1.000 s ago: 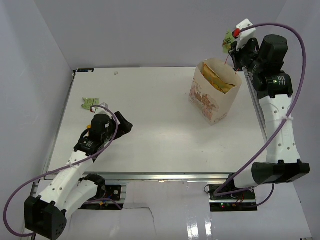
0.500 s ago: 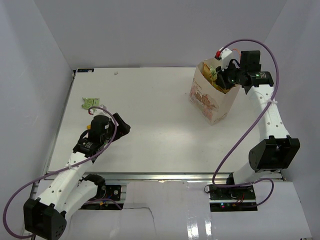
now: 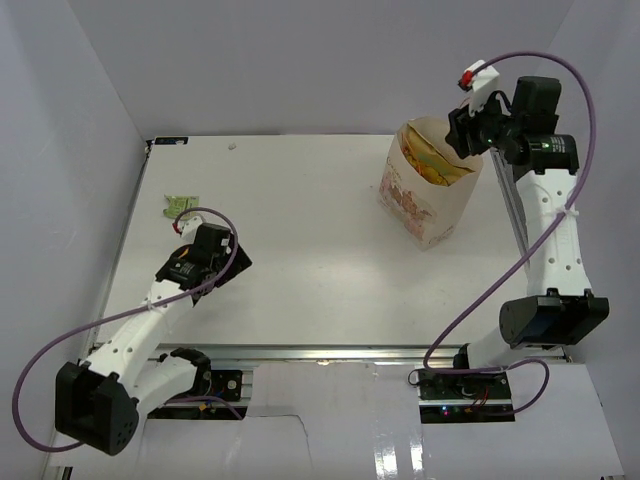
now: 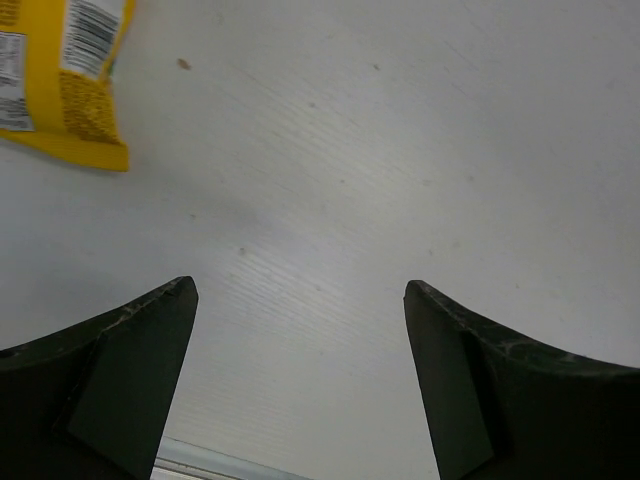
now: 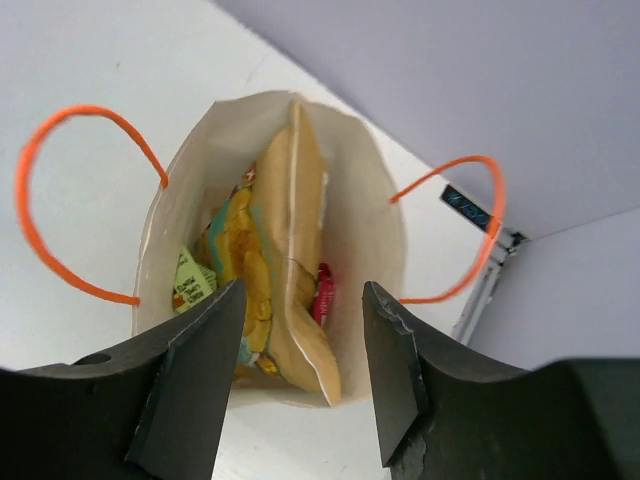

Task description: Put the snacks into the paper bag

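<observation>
The cream paper bag (image 3: 418,207) stands upright at the back right with its orange loop handles (image 5: 66,200) spread. Inside it I see the tan-gold chip bag (image 5: 296,240), a green packet (image 5: 190,281) and a pink packet (image 5: 323,295). My right gripper (image 3: 463,134) hovers just above the bag's mouth, open and empty (image 5: 302,290). A green packet (image 3: 180,206) lies on the table at the left. My left gripper (image 3: 222,258) hangs open over bare table (image 4: 300,290), with a yellow packet (image 4: 62,80) a little beyond its left finger.
White walls close in the table on three sides. A metal rail (image 3: 515,215) runs along the right edge beside the bag. The near table edge (image 4: 220,462) shows just under the left fingers.
My right gripper carried a green packet down into the bag's mouth, opened and let it go, then rose slightly. The left gripper swung back toward the left.
</observation>
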`<action>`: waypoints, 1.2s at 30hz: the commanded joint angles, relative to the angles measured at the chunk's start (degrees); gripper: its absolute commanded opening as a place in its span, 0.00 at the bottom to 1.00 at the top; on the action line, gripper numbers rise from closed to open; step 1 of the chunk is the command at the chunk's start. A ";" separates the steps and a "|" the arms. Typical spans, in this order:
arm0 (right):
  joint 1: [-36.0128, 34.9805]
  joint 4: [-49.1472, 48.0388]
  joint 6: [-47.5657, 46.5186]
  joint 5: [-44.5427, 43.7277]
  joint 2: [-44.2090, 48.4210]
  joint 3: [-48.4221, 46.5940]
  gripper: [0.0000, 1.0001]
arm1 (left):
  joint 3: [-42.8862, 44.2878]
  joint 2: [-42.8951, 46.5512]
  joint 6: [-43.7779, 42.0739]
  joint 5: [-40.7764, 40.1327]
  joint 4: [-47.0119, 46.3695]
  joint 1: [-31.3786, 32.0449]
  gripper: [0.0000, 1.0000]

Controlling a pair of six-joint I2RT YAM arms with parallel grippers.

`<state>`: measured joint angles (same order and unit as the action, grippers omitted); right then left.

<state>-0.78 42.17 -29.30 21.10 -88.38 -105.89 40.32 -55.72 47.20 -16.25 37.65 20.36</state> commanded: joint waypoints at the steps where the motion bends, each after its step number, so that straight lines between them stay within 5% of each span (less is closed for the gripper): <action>1: 2.09 -4.55 4.16 1.74 4.70 -2.93 0.57 | 5.90 -5.68 4.92 -14.03 12.15 -0.58 0.95; 6: 2.09 -8.41 6.44 9.99 9.71 4.35 0.57 | 10.92 -14.22 0.81 -19.61 13.09 -6.11 0.93; 10: 2.09 -7.38 7.41 14.22 10.42 7.00 0.57 | 11.98 -21.78 -11.76 -13.73 6.05 -14.80 0.93; 17: 2.09 -8.25 7.32 19.32 12.09 11.40 0.57 | 16.72 -34.79 -21.44 -9.61 2.43 -17.37 0.88; 22: 1.39 -7.63 8.38 23.72 12.53 13.16 0.57 | 16.82 -38.05 -23.03 -7.22 1.38 -17.46 0.68; 24: 0.87 -6.76 7.68 26.70 12.44 13.08 0.57 | 16.46 -37.62 -23.29 -5.64 0.94 -17.46 0.52; 25: 0.86 -6.32 6.72 28.10 12.44 13.07 0.57 | 16.20 -37.27 -23.29 -5.03 1.02 -17.46 0.36; 29: -3.52 -2.28 3.38 34.09 11.83 11.94 0.57 | 15.41 -33.41 -24.17 0.06 0.06 -17.46 0.21; 36: -19.23 0.37 1.26 28.56 10.60 12.45 0.57 | 11.11 -21.55 -26.37 27.64 -8.36 -16.76 0.10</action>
<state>-15.11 40.73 -26.65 50.17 -77.41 -92.79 53.06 -83.77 21.91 -5.04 35.33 3.01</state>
